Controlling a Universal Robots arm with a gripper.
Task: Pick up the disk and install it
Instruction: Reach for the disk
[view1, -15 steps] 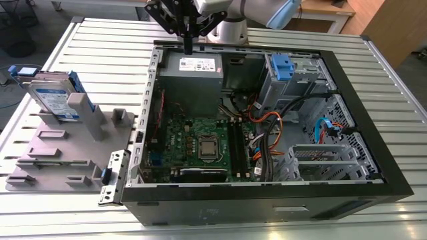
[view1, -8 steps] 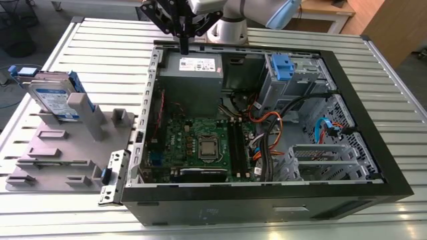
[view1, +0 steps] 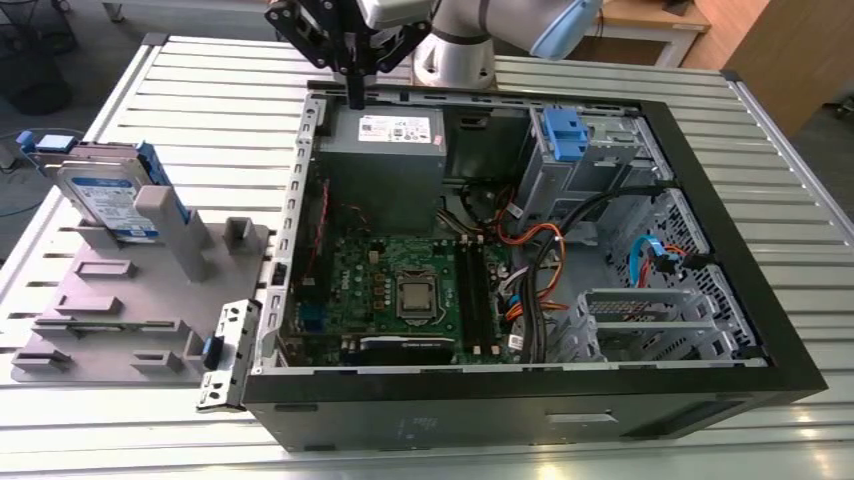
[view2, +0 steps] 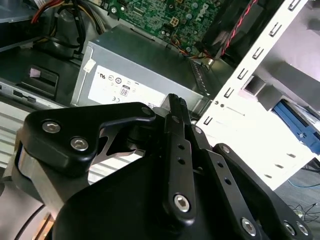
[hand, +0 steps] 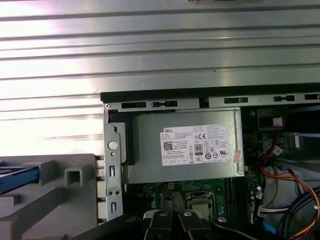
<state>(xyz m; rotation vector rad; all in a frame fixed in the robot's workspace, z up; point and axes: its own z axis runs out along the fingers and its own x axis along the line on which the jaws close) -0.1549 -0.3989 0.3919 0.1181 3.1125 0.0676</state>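
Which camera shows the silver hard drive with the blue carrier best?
The exterior view: the silver rectangular hard drive stands upright in the grey holder, label visible. The first wrist view catches a blue edge of its carrier; the second, a blue patch, possibly it.

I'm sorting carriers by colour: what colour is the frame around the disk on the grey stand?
Blue, clearest on the disk in the exterior view.

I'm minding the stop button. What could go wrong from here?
1. The gripper hangs low over the power supply, close to the case rim; a sideways move toward the disk might clip that rim.
2. The disk stands upright in a grey holder; an off-centre grasp might tilt or jam it.
3. Loose cables in the case might snag it.
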